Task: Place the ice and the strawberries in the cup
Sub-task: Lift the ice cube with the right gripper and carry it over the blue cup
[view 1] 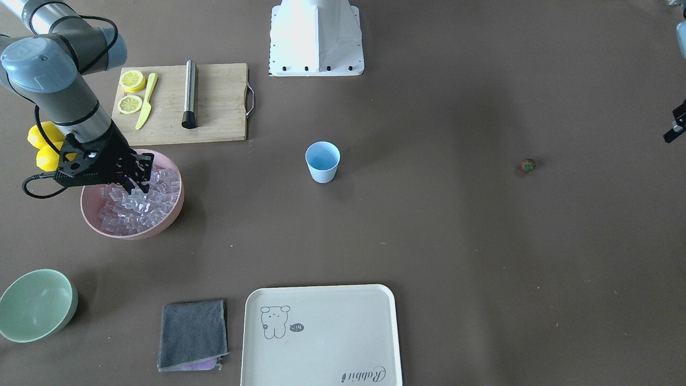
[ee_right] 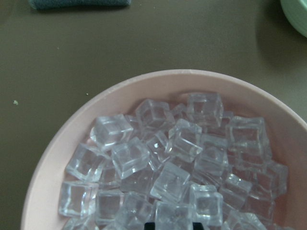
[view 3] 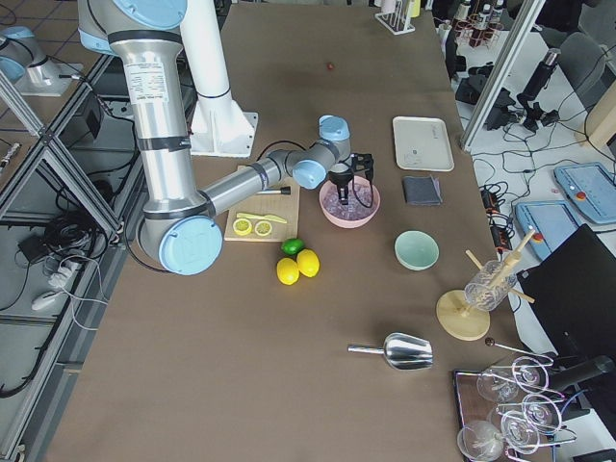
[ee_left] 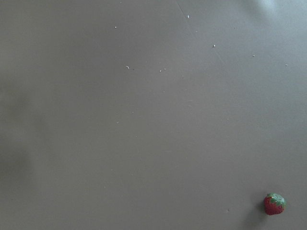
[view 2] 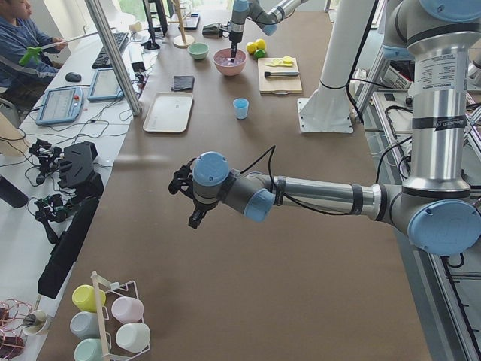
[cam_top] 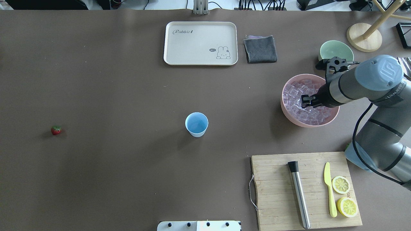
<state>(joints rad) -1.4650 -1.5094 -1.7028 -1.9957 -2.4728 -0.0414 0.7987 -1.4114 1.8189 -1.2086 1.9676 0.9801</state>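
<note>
Brown counter: the strawberry (cam_top: pixel 56 130) lies far left, near my left hand (view 2: pixel 189 201), whose spread I cannot tell; the light blue cup (cam_top: pixel 196 124) stands empty mid-counter; my right hand (cam_top: pixel 304 102), fingers narrowly parted, dips into ice (cam_top: pixel 295 93) in the pink bowl (cam_top: pixel 290 116)

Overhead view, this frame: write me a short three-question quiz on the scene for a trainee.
1. True or false: the cup already holds ice.
2. Which gripper reaches into the pink bowl? A) left B) right
3. Fill in: from the cup, the strawberry lies toward the robot's ___ side.
Key: 1 false, the cup is empty; 2 B, the right gripper; 3 left.
</note>
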